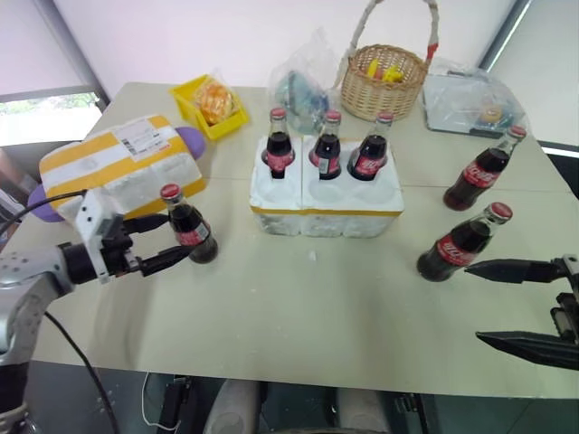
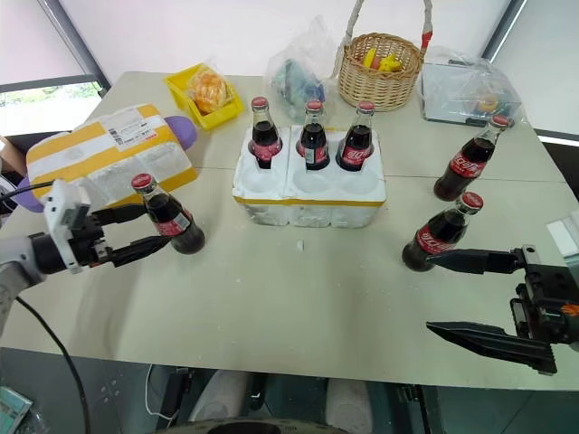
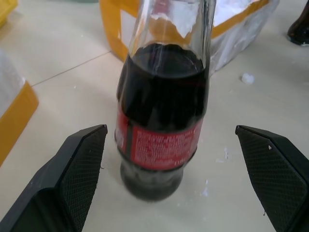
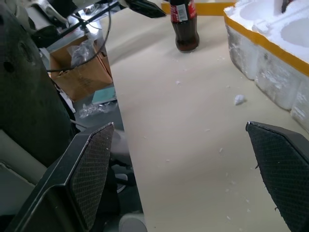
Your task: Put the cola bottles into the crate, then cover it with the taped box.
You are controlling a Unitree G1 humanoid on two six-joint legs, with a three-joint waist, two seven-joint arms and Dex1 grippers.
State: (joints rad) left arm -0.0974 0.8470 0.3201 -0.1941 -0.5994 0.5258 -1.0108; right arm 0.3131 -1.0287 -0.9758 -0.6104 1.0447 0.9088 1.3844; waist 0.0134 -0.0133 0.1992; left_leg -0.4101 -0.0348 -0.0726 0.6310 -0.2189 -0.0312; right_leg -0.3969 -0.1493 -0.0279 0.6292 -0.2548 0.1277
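The crate (image 1: pixel 327 200) sits near the middle of the desk (image 1: pixel 298 307), a little toward its far edge, with three cola bottles (image 1: pixel 327 145) standing upright in its back row of wells and the front wells bare. A fourth bottle (image 1: pixel 187 224) stands upright on the desk toward the left edge, just in front of the taped box (image 1: pixel 118 167), which lies by the far left corner. The left gripper (image 1: pixel 172 240) has its jaws spread wide on either side of this bottle's lower body, not touching it. Two more bottles (image 1: pixel 463 242) stand near the right edge, one behind the other. The right gripper (image 2: pixel 470 296) hangs open by the near right corner, its fingers well above the desk. Along the far edge are a yellow bin (image 1: pixel 210 105), plastic bags (image 1: pixel 303 86) and a wicker basket (image 1: pixel 384 81).
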